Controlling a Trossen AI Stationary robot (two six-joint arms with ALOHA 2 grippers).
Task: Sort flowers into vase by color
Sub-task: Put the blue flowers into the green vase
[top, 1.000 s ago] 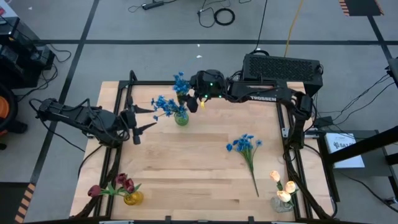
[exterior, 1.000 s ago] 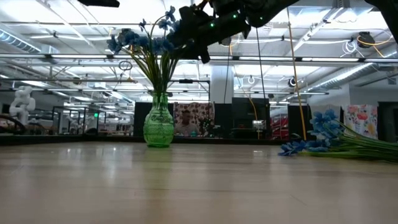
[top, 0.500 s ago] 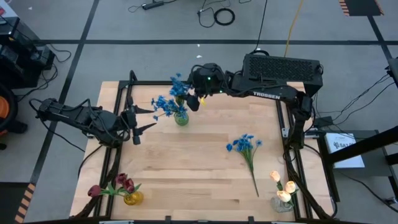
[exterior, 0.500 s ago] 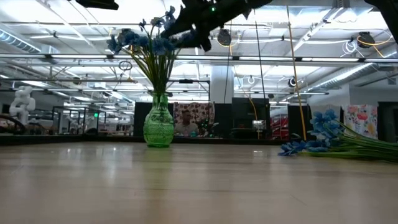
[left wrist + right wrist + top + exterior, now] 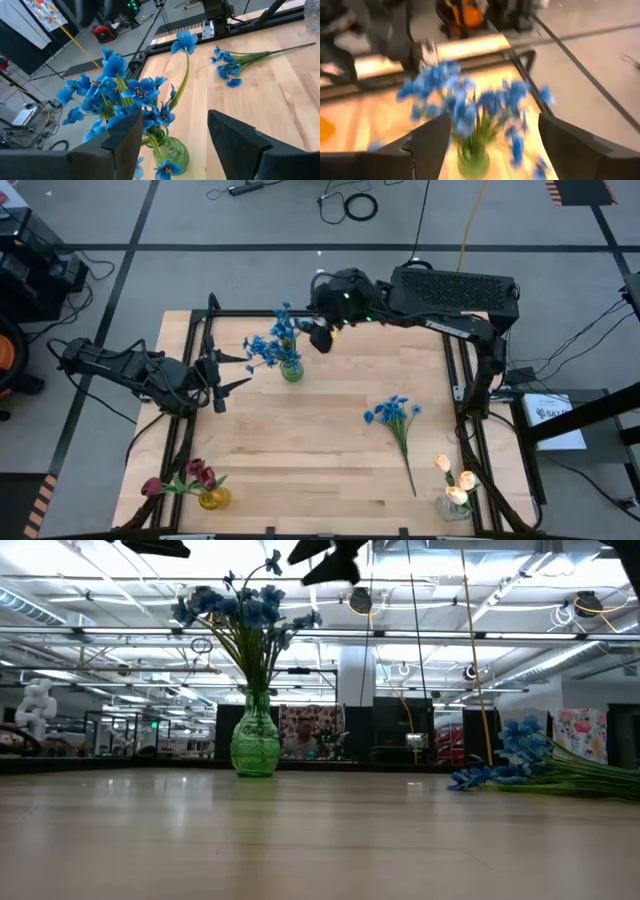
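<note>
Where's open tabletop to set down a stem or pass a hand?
The widest bare patch is the table middle, bordered by the green vase, the loose blue flowers and the yellow vase. The near edge between both front vases is also free. The far-left area is crowded: left gripper, blue blossoms, right gripper.

Right gripper [image 5: 322,337] hangs high, fingers apart and apparently empty; left gripper [image 5: 232,370] waits open.

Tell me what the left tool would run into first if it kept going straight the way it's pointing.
Probably the blue flowers in the green vase: they sit right ahead of the open left tool, between its fingers in the wrist view. Exact height is unclear.
</note>
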